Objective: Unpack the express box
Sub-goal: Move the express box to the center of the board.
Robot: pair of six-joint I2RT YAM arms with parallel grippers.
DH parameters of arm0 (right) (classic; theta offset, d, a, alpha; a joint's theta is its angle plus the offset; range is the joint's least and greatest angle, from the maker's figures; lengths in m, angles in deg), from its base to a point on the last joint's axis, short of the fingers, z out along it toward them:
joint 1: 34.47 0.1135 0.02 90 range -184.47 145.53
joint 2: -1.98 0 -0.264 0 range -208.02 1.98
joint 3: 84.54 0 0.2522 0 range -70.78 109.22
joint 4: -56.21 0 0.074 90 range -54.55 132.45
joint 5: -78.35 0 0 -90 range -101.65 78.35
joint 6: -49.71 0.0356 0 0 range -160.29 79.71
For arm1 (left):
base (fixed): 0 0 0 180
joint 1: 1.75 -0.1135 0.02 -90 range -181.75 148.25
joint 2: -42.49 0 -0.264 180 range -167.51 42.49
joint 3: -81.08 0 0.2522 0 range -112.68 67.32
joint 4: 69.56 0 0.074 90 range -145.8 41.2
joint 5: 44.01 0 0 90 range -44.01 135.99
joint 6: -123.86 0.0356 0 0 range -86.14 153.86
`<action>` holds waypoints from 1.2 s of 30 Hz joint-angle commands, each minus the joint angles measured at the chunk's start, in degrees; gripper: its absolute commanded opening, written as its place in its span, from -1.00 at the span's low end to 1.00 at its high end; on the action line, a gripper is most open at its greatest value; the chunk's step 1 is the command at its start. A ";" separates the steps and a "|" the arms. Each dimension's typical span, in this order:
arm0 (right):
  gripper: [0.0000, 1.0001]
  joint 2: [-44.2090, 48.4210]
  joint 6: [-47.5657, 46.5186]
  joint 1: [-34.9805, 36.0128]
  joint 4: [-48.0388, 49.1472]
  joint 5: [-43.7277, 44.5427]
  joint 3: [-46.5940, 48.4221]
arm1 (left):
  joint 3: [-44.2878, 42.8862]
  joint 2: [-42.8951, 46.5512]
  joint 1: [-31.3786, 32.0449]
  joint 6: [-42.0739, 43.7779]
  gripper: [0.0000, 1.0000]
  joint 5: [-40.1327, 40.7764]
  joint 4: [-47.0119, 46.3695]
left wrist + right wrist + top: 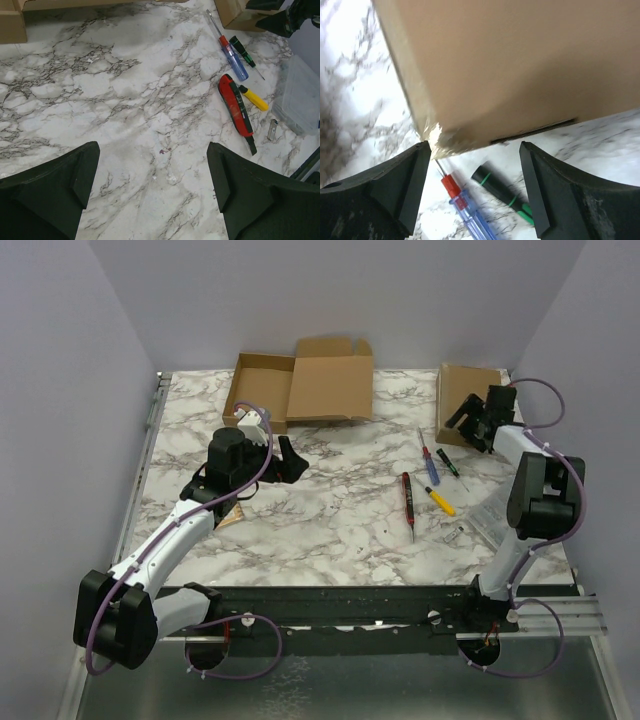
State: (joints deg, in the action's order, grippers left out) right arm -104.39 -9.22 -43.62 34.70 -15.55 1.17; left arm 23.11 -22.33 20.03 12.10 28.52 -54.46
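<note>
The right claw [474, 146] stood wide open, gripping nothing, its tips just short of the taped corner of a small closed carton [510, 65] ahead of it. A blue screwdriver [465, 207] and a green screwdriver [502, 192] lay just beneath. The left claw [152, 145] hung open over bare surface [100, 90]. Beyond it the express box [300, 390] lay opened, flaps spread, seemingly emptied. By that, mostly the carton seemed left to open.
</note>
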 commanded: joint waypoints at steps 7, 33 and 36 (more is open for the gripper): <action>0.61 1.40 -1.02 7.89 -2.61 -3.56 -4.25 | 0.30 -0.66 -0.07 0.57 0.92 -0.08 -0.94; 0.73 -14.31 -14.13 0.07 -9.06 8.30 25.28 | 0.00 -1.31 -0.09 0.75 0.92 -0.60 -0.98; 0.72 -14.23 -13.42 1.38 -8.88 6.81 23.51 | 0.00 -1.54 -0.07 0.73 0.92 -0.72 -0.93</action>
State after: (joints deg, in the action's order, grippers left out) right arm -119.25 -22.38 -43.79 24.80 -4.76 26.48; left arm 23.11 -23.20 20.03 12.10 28.50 -54.44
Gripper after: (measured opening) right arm 0.865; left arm 0.962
